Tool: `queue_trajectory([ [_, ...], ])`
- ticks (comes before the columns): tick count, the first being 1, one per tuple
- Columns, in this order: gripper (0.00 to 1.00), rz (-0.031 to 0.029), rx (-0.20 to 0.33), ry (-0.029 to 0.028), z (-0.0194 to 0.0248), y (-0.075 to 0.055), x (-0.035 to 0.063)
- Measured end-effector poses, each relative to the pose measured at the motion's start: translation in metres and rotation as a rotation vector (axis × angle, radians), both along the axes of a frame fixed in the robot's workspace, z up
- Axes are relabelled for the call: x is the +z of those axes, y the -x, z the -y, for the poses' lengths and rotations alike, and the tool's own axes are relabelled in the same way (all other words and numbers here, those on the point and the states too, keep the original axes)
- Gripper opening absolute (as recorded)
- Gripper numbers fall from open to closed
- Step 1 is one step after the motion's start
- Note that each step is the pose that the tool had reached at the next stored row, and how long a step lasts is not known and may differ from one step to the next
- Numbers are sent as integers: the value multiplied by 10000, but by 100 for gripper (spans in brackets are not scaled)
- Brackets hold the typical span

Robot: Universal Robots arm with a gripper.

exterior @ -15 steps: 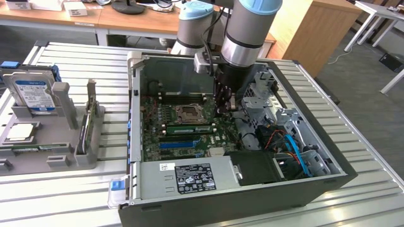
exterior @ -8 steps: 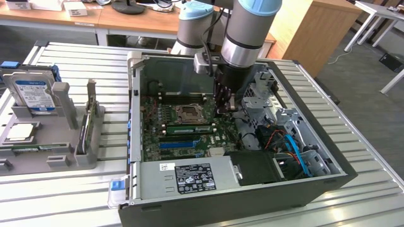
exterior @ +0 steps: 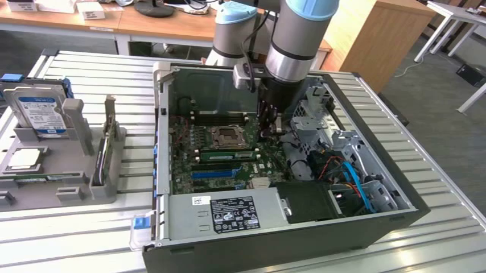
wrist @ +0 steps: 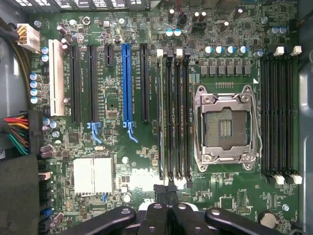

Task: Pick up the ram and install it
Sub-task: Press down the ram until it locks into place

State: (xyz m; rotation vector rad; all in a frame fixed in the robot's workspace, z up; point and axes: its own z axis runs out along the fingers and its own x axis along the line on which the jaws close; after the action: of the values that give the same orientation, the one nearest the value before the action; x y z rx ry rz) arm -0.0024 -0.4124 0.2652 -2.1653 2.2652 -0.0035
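The ram, a green stick with a white label, stands in a memory slot beside the CPU socket inside the open computer case. In the wrist view the ram shows edge-on in the outermost of the black slots next to the socket. My gripper hangs inside the case above the end of those slots. Its black fingers are shut together, with nothing visible between them, and they hover over the slot ends apart from the ram.
The case walls and the drive cage hem in the arm. A silver-grey power supply lies at the case's near side. On the exterior view's left stands a grey parts holder with a hard drive.
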Motion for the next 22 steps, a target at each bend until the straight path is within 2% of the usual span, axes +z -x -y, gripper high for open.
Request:
queue_trajectory([
  [22, 11, -1, -305, 3, 1, 0, -165],
])
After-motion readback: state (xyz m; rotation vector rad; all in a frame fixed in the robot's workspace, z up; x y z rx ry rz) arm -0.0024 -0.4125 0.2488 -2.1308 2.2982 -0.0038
